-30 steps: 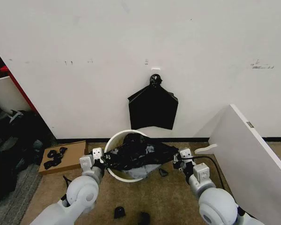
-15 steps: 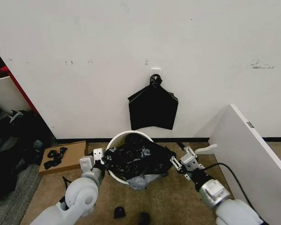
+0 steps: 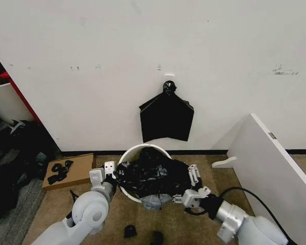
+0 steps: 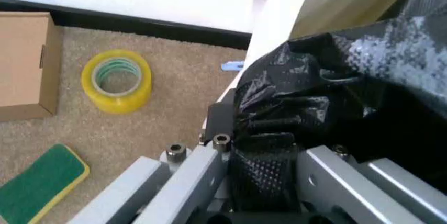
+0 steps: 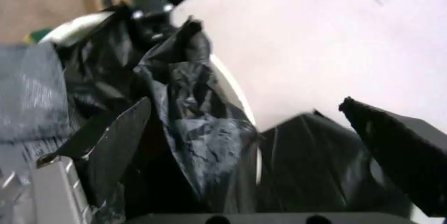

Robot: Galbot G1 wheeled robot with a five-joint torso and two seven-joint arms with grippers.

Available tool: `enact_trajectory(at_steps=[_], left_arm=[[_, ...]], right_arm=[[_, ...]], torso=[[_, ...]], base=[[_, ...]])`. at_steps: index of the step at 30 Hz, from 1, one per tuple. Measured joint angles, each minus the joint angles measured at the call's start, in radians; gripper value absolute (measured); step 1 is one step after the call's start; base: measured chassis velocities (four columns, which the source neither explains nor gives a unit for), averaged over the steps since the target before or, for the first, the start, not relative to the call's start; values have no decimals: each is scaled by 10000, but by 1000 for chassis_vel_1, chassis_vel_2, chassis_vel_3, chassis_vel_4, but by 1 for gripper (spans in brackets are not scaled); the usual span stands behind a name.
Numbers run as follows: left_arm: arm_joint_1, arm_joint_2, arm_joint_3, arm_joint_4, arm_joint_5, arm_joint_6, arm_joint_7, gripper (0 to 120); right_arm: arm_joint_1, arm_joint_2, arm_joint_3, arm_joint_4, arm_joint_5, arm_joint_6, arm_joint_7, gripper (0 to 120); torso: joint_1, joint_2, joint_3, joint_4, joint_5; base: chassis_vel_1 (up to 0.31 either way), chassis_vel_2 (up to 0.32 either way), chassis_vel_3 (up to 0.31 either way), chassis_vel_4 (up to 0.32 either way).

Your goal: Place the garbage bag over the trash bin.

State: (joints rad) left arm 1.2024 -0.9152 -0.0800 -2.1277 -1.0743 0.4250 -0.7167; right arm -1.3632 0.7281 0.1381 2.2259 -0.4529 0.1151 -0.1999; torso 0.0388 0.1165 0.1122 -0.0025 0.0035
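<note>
Head view: one trash bin on the carpet, used as reference. One garbage bag heaped over the bin's mouth and sagging over its front rim. Left end effector at the bin's left rim, pinching the bag edge. Right end effector just off the bin's front-right, fingers spread, no grip on the bag. Changed from a second ago: then clamped on the bag's right edge with the film stretched across the bin, now let go and higher, bag slumped back into a heap. Likely meaning: right side not over the rim, regrasp needed, task well short of done. One flat black bundle on the wall behind the bin, one cardboard box left of the bin, one white board right of it.

Left wrist view: left end effector pressed together on a fold of the bag, hard against the bin's wall. One tape roll, one green sponge on the carpet beside the bin.

Right wrist view: right end effector spread, bag bunched between the fingers, not squeezed; bin rim just behind.
</note>
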Motion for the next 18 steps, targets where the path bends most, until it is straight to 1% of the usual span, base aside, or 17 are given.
enact_trajectory(at_steps=[3, 5, 6, 7, 9, 11, 13, 14, 16, 18], left_arm=[[-46, 65, 39, -71, -93, 63, -16, 1], [-72, 80, 54, -72, -108, 74, -18, 1], [-115, 98, 74, -72, -123, 84, -19, 1], [-222, 114, 125, -51, -153, 95, -19, 1], [-357, 115, 209, 39, -200, 108, -19, 1], [-401, 109, 236, 71, -221, 115, -19, 1], [-533, 78, 313, 174, -280, 133, -19, 1], [-663, 28, 378, 259, -343, 156, -25, 1], [-904, -44, 480, 394, -486, 218, -61, 1], [-1047, -75, 546, 476, -567, 251, -87, 1]], right_arm=[[817, -271, -384, -247, 113, 3, -499, 100], [953, -348, -449, -278, 244, -39, -568, 100], [1156, -478, -549, -314, 513, -150, -655, 100], [1545, -793, -746, -347, 1110, -442, -783, 100], [2015, -1157, -961, -348, 1658, -672, -934, 100], [2125, -1236, -1022, -340, 1726, -712, -975, 100], [2448, -1443, -1292, -286, 1936, -856, -1130, 100], [2692, -1565, -1617, -197, 2025, -1113, -1211, 100], [3084, -1595, -2083, -160, 1609, -1315, -1333, 100], [3351, -1555, -2309, -210, 1109, -1340, -1387, 100]], torso=[[1, 0, 1, 1, 1], [1, 0, 1, 1, 1], [0, 0, 1, 0, 1], [0, 0, 1, 0, 1], [1, 0, 1, -2, -1], [1, 0, 1, -2, -1], [1, 0, 1, -1, -1], [1, 0, 1, 0, -2], [1, 0, 1, -3, 0], [1, 0, 1, -3, -1]], base=[[0, 0, 0, 0], [0, 0, 0, 0], [0, 0, 0, 0], [0, 0, 0, 0], [0, 0, 0, 0], [0, 0, 0, 0], [0, 0, 0, 0], [0, 0, 0, 0], [0, 0, 0, 0], [0, 0, 0, 0]])
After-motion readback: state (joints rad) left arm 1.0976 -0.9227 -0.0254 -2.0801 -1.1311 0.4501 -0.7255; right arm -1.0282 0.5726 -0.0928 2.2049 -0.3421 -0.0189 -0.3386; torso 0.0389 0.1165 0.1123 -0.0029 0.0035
